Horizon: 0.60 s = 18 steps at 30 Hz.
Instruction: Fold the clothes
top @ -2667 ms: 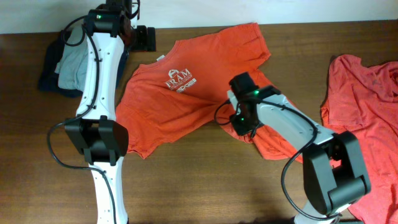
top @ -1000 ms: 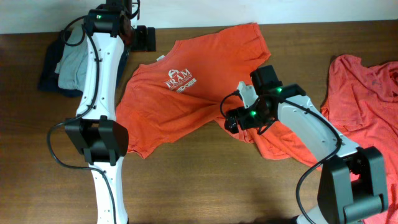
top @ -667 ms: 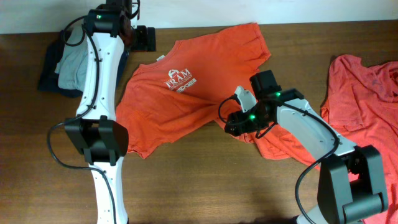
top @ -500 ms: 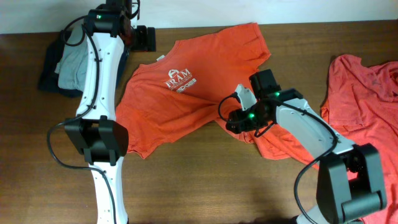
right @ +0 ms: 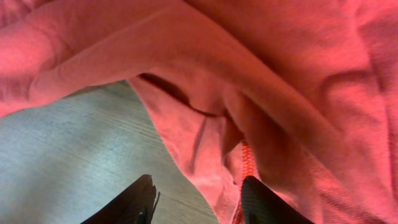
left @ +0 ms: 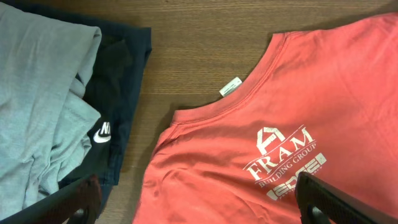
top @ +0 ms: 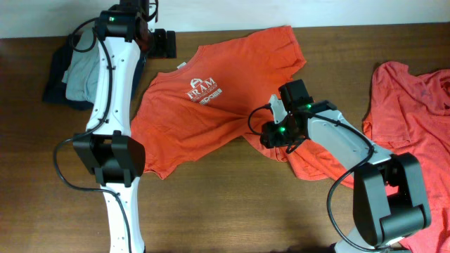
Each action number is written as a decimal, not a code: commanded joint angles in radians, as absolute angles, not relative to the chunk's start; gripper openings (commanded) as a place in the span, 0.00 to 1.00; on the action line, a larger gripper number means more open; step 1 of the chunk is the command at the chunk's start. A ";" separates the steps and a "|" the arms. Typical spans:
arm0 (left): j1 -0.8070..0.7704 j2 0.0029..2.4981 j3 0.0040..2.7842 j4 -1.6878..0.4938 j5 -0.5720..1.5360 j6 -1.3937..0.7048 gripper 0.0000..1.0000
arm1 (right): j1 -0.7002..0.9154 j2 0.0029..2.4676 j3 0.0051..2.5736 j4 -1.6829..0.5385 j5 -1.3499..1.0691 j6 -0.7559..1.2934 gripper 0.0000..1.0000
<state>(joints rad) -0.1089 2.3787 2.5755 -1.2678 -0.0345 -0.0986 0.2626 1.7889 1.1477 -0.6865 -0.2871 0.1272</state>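
Open going over bare brown wooden table [top: 232,211] from 5 to 7 o'clock, and again at 1 o'clock. Blocked at centre by spread orange-red cotton T-shirt with white chest logo [top: 176,133], at 3 o'clock by crumpled orange-red T-shirt [top: 415,98], at 10 o'clock by heaped grey and navy garments [top: 67,74]. Barred at 9 o'clock by long white left arm [top: 112,91], at 4 o'clock by white right arm [top: 337,140].

Both arms out over the bench.
Stretched long toward 12 o'clock on the left, left pincer [top: 167,43] spread wide; angled toward 10 o'clock on the right, right pincer [right: 199,193] half closed, tips apart.
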 commanded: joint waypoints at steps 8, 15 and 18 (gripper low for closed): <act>-0.109 2.352 2.587 -1.266 -0.042 -0.104 0.99 | 0.269 1.812 1.142 -0.676 -0.246 0.149 0.50; -0.109 2.352 2.587 -1.266 -0.042 -0.104 0.99 | 0.269 1.822 1.142 -0.672 -0.246 0.156 0.50; -0.109 2.352 2.587 -1.266 -0.042 -0.104 0.99 | 0.269 1.822 1.142 -0.672 -0.246 0.156 0.50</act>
